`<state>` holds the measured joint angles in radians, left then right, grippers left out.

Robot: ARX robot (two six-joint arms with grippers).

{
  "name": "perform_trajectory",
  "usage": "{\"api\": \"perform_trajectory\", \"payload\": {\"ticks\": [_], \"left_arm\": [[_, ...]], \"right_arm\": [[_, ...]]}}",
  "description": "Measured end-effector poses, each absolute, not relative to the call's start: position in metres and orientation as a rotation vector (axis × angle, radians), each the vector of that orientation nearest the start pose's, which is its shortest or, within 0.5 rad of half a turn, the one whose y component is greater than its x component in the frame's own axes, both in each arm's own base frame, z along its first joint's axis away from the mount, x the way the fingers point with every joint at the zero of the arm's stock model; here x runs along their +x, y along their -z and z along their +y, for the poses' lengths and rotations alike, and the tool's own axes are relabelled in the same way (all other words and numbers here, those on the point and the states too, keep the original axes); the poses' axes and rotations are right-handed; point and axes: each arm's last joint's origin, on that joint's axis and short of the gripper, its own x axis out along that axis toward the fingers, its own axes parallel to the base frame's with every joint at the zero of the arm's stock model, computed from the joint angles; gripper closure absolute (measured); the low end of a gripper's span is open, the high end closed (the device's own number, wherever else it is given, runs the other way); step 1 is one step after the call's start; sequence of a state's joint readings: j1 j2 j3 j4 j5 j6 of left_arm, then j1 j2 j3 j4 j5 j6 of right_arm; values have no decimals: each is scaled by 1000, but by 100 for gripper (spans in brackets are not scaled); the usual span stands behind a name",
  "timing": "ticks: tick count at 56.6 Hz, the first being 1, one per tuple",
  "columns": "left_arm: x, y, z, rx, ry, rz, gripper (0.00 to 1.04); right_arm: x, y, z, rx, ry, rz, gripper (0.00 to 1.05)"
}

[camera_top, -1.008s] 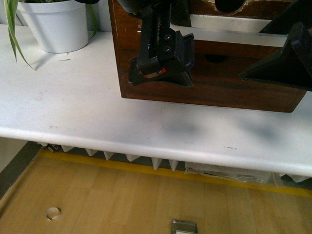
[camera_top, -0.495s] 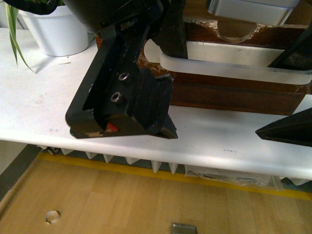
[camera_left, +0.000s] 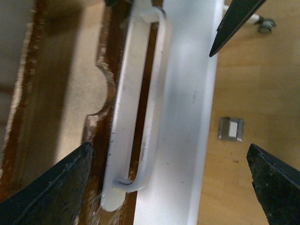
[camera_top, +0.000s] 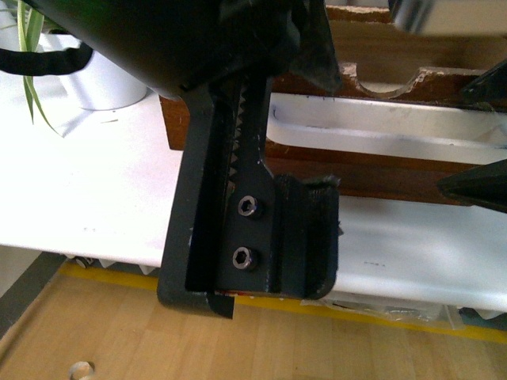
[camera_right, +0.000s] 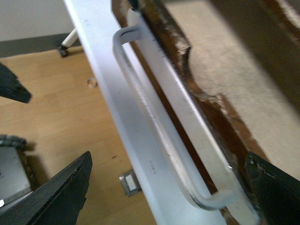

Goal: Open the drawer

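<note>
The drawer (camera_top: 372,178) is found on the white surface (camera_top: 95,190), to the right of a white pot (camera_top: 111,83), with its front turned toward the near edge. A long white handle (camera_top: 380,131) is fixed along that front, and a half-round notch (camera_left: 101,89) is cut in the chipped rim above it. The pale inside of the drawer is seen from above in both wrist views. The left end effector (camera_left: 168,145) is released, its fingers spread wide, with the handle lying between them and untouched. The right end effector (camera_right: 168,157) is likewise spread wide across the handle, and nothing is grasped by it.
</note>
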<state>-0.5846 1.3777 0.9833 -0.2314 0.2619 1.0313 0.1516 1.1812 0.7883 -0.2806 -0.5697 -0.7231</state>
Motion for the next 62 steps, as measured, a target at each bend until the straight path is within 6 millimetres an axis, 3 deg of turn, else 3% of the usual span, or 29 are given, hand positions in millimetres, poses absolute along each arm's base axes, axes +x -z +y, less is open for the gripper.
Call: {"api": "perform_trajectory", "payload": {"ticks": [11,19,29,32,45,50,62], "left_arm": [[227,-275,-142,863,848,88,6],[212,-275,-110,630,619,67,6],[174,-243,-78,368,409,147,6],[154,-226,-67,272,337,179,6],[107,-195,-45,103,179,228,6],[98,-191,-41,53,157,237,6],[98,-178,-36,21,97,277,6]], "right_arm": [[212,-252,38,-458,-709,298,9],[187,-250,27,-344,-572,224,9],[152,-234,15,-223,-400,200,9],[139,-227,11,-199,-335,188,9],[105,-215,-3,-136,-146,149,9],[98,-208,-4,-93,-98,129,9],[98,-198,-9,25,-26,109,9]]}}
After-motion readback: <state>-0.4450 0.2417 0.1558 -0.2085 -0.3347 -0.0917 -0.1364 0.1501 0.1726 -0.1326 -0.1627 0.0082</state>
